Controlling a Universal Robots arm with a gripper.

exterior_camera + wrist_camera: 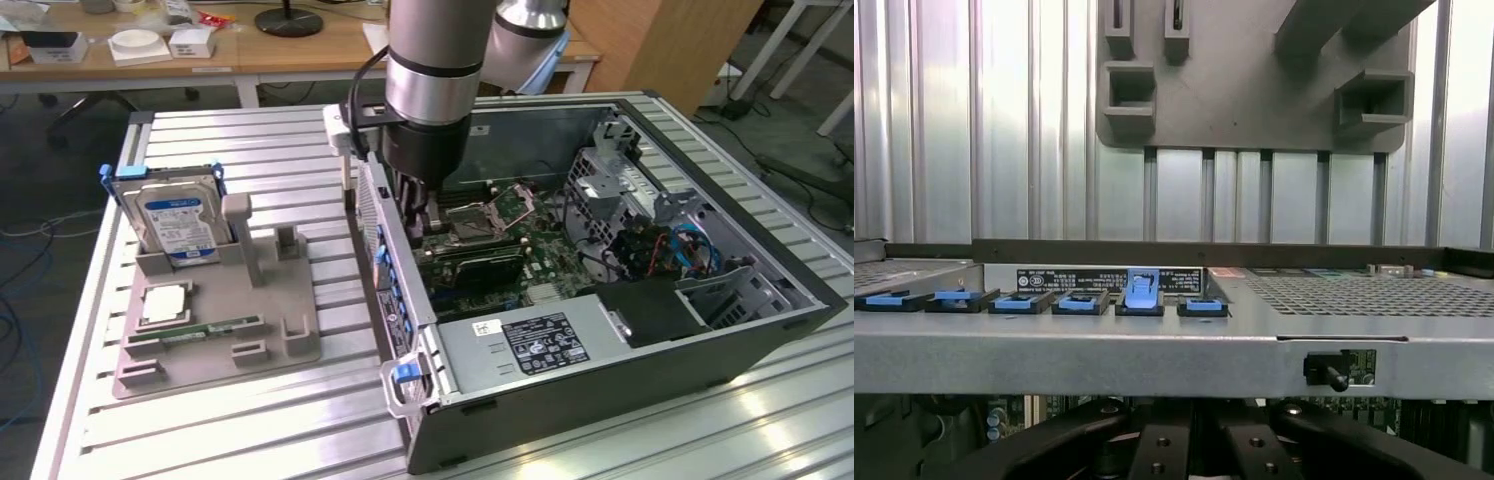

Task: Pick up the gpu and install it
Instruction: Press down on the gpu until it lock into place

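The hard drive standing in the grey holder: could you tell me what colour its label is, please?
Blue and white, on the hard drive; the exterior view shows it best.

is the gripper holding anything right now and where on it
Cannot be told: the gripper is shut and lowered inside the computer case, but whether there is anything between its tips is hidden.

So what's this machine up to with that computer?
A robot arm is reaching down into an open computer case, its gripper shut and low beside the case's rear wall, above the motherboard. On the gray tray beside the case sit a hard drive and a memory stick.
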